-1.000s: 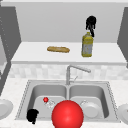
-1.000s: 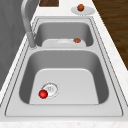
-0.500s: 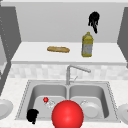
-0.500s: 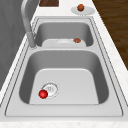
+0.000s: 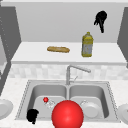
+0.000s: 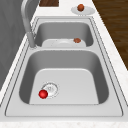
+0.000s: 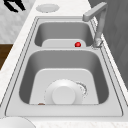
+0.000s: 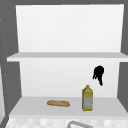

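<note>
Right hand: the right hand [image 5: 100, 18] hangs in the air above and to the right of the yellow bottle [image 5: 87, 44], clear of it, fingers relaxed and pointing down, grasping nothing; it also shows in the upper view [image 8: 98, 73].
Bottle: upright near the right end of the lower shelf [image 5: 35, 53], well apart from the bread loaf [image 5: 58, 49] lying near the shelf's middle.
Change: a second ago the right hand was just above the bottle's top; it has since risen and stands clear of it, while the bottle and loaf lie as before.
Left hand: the left hand [image 5: 32, 115] hangs at the sink's [image 5: 108, 100] front left corner; I cannot tell how its fingers stand.
Counts: one bottle, one loaf, two basins, one faucet [image 5: 72, 72], one small red ball [image 6: 43, 94] beside the left basin's drain, one white plate [image 7: 64, 95] in the right basin, one large red ball [image 5: 67, 114] at the front edge.
Surroundings: pale speckled table [image 5: 10, 90] around the sink, tiled strip behind it, two white shelves on a grey wall.
</note>
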Available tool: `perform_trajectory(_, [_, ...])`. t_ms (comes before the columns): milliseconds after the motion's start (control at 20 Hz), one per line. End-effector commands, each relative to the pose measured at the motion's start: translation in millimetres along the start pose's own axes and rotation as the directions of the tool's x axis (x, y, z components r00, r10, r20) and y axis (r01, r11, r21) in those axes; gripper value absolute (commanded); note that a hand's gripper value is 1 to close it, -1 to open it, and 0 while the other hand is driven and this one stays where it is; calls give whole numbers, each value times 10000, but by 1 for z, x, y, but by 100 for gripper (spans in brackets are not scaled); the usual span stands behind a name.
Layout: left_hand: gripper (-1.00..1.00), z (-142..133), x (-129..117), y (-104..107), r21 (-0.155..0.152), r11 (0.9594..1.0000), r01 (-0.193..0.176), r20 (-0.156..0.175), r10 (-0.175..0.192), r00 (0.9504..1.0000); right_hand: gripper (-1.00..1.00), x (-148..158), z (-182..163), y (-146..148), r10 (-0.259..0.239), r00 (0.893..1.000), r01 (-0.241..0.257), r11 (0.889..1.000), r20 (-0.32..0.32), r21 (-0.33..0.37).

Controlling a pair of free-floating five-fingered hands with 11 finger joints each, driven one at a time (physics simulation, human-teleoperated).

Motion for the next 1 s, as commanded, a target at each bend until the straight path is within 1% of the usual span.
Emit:
perform_trajectory(0, [0, 0, 0, 0, 0, 10000, 0, 0, 0, 10000, -100, -23, 8, 8, -425, 9985, 425, 9991, 336, -16])
perform_trajectory(150, [0, 0, 0, 0, 0, 10000, 0, 0, 0, 10000, -100, -36, 18, 21, -585, 9976, 586, 9983, 365, -32])
perform_trajectory(250, [0, 0, 0, 0, 0, 10000, 0, 0, 0, 10000, -100, -41, 21, 30, -677, 9977, 678, 9977, 93, -84])
perform_trajectory(300, [0, 0, 0, 0, 0, 10000, 0, 0, 0, 10000, -100, -43, 22, 39, -560, 9984, 560, 9984, -45, -99])
perform_trajectory(400, [0, 0, 0, 0, 0, 10000, 0, 0, 0, 10000, -100, -52, 25, 53, -388, 9992, 386, 9991, -101, -176])
perform_trajectory(700, [0, 0, 0, 0, 0, 10000, 0, 0, 0, 10000, -100, -65, 26, 110, -268, 9994, 253, 9979, -240, -599])
perform_trajectory(950, [0, 0, 0, 0, 0, 10000, 0, 0, 0, 10000, -100, -74, 26, 159, -298, 9993, 277, 9962, -246, -826])
